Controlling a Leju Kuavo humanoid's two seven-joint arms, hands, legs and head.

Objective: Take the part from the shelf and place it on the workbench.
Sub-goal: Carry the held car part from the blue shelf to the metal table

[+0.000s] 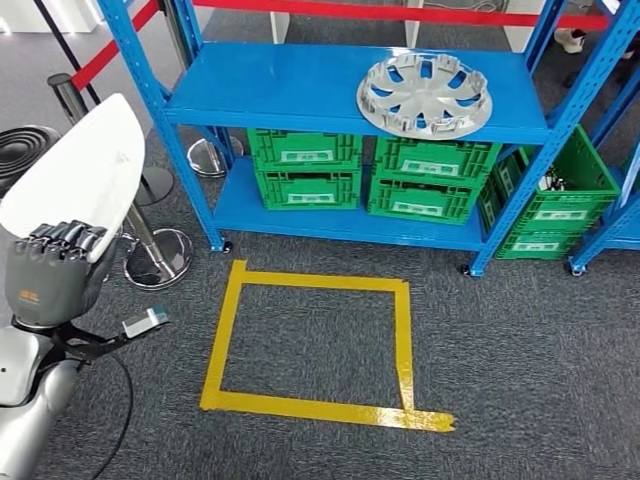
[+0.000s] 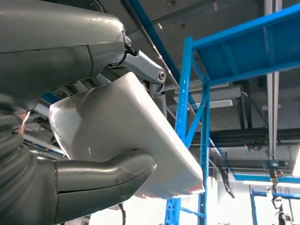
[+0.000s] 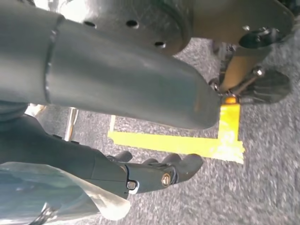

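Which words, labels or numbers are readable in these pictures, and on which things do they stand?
No text can be read.
White labels on the green crates: too small.
Small orange mark on the back of the left hand: blurred.
White part and hubcap: no text.

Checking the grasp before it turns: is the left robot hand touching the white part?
Touching. In the left wrist view the left robot hand has its thumb under the white part and fingers over it.

Things around the blue shelf

A silver wheel cover lies on its top board; green crates sit below; a yellow tape rectangle marks the carpet before it.
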